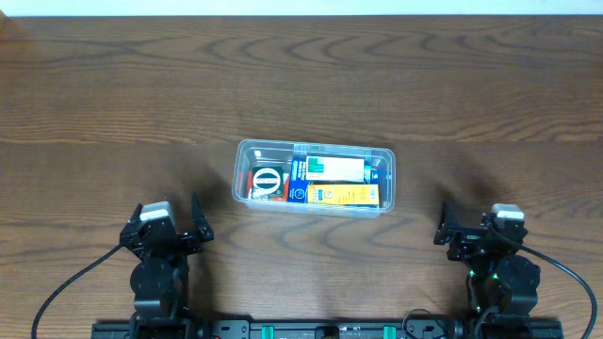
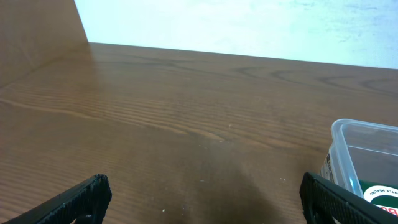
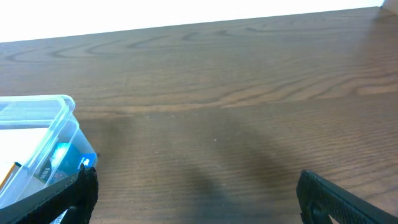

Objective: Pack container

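A robotics lab bench, by every visible sign: two black robot arms, the left arm (image 1: 158, 273) and the right arm (image 1: 504, 282), stand on a black rail (image 1: 311, 330) along the near edge of a wide wood-grain surface (image 1: 301, 85). Black cables (image 1: 71, 287) loop out from their grippers. A plain pale wall (image 2: 249, 25) closes off the far side in the wrist views. A clear container (image 1: 241, 160) of small printed boxes sits mid-surface, more a test rig than a home or shop.
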`<state>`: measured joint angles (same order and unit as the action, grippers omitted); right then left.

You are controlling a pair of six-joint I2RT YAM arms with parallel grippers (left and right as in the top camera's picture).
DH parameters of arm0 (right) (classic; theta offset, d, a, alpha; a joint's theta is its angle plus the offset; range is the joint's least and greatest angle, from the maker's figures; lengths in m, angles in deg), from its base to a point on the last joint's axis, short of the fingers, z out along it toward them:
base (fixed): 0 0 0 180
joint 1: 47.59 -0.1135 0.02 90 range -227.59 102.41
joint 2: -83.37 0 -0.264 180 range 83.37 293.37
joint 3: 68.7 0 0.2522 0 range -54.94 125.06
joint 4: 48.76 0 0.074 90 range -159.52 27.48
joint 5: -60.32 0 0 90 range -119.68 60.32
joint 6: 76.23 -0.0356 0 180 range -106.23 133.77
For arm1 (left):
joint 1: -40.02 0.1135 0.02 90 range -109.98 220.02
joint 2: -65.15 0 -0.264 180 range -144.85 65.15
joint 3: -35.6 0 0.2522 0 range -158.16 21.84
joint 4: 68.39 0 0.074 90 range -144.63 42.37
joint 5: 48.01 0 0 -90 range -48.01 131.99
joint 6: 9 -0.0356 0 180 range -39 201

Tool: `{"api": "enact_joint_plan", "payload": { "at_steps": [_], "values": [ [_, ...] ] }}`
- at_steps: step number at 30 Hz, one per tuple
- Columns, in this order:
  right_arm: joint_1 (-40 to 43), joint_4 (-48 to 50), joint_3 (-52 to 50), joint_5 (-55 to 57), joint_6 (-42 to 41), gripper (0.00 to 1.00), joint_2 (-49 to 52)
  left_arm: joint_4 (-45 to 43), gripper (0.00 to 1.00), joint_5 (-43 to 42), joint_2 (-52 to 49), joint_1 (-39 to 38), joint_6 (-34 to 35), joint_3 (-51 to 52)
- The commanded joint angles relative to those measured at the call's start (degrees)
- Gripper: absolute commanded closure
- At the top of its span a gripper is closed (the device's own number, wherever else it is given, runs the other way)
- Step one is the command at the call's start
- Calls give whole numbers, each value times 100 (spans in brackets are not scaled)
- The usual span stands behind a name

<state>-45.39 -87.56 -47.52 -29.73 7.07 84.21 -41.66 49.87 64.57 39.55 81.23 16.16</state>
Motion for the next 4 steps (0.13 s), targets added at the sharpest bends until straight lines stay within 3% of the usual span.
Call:
{"api": "enact_joint_plan", "payload": {
  "at_steps": [1, 4],
  "values": [
    [-76, 2, -24, -20, 103, 1, -52, 24, 2, 4, 35, 31, 52, 149],
    [-76, 2, -24, -20, 103, 1, -52, 24, 2, 4, 35, 28, 52, 149]
  ]
}}
